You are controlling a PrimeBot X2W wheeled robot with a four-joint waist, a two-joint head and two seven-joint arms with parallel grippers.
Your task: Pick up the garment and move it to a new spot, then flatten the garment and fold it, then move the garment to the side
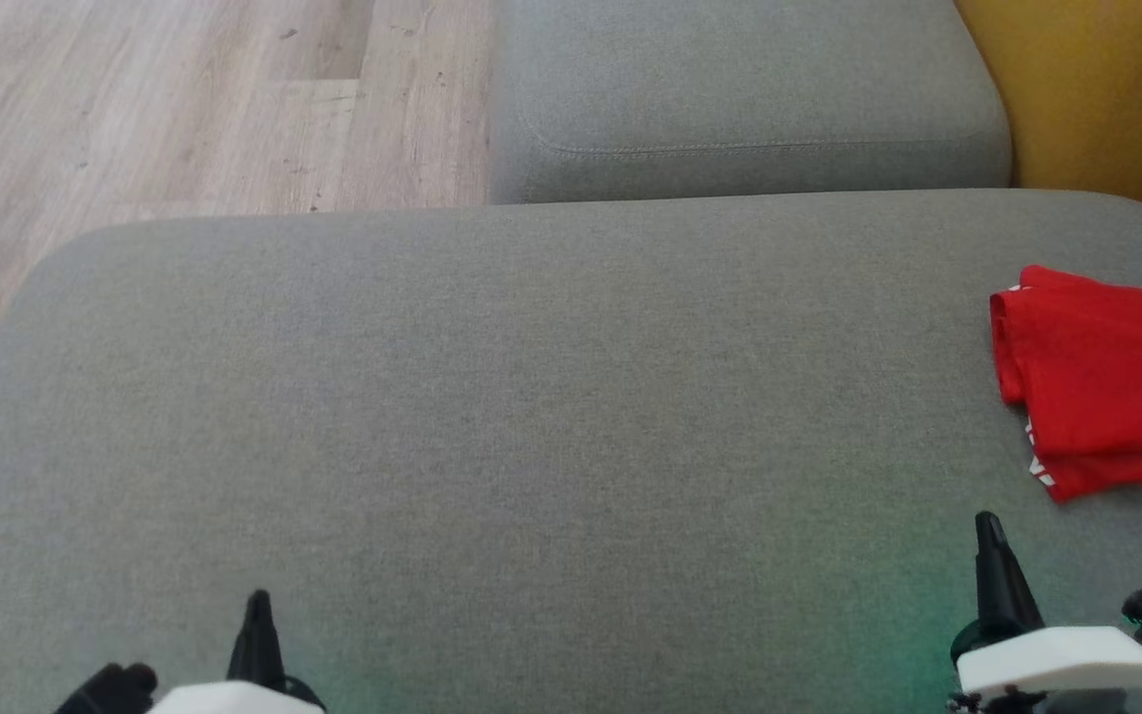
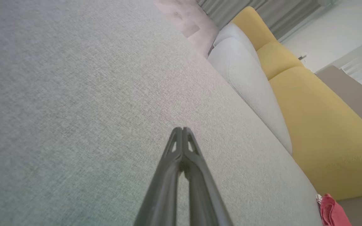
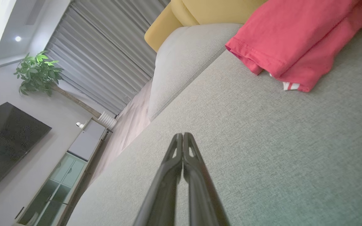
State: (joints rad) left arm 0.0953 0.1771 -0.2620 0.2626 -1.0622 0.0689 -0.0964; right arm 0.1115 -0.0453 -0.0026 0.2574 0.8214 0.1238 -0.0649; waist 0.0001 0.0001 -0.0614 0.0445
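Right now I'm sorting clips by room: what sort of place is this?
Most likely a living room: a grey sofa with yellow cushions, a dark TV on the wall, and a plant beside long curtains.

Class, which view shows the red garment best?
Right wrist view: the red garment is close and large, hem and layers clear. Head view cuts the garment at the right edge; left wrist view catches a sliver.

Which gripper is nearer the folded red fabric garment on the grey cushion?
Right. The right gripper sits just short of the red fabric garment; the left gripper is far across the grey cushion.
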